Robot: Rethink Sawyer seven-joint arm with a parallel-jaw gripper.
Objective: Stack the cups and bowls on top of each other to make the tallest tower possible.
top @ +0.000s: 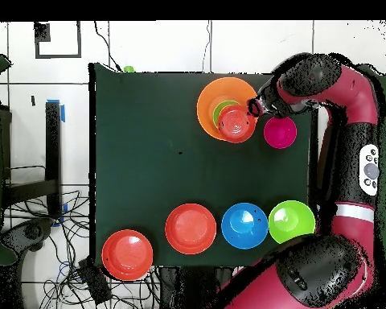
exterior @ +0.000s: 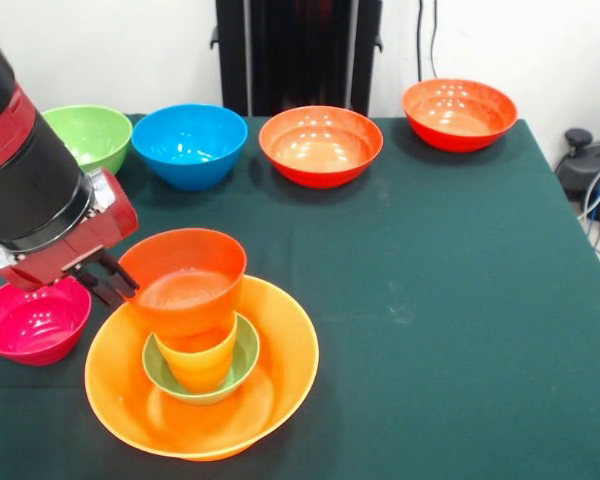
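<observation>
At the near left corner of the table [exterior: 460, 300], as the front view shows it, stands the tower [exterior: 202, 350]. Its base is the largest orange bowl [exterior: 280, 370], close to the near edge. Inside it sits a small green bowl [exterior: 242, 352], and in this green bowl stands an orange cup [exterior: 200, 365], upright. Over the cup is a small red-orange bowl [exterior: 185, 280], open side up and a little tilted toward the left.

Just to the left of this top bowl is the gripper [exterior: 108, 280], at the end of the red and black arm [exterior: 30, 190] that comes in from the left side. Its dark fingers [exterior: 115, 272] reach to the left rim of the red-orange bowl, but I cannot tell if they grasp the rim or are released from it.

Beside the tower, at the left edge of the table, a pink bowl [exterior: 30, 320] sits partly under the arm, apart from the orange base.

Along the far edge four bowls stand in a row, all open side up and apart from each other: a green bowl [exterior: 90, 135] near the far left corner, then a blue bowl [exterior: 190, 143], a red-orange bowl [exterior: 320, 145], and another red-orange bowl [exterior: 458, 113] near the far right corner.
</observation>
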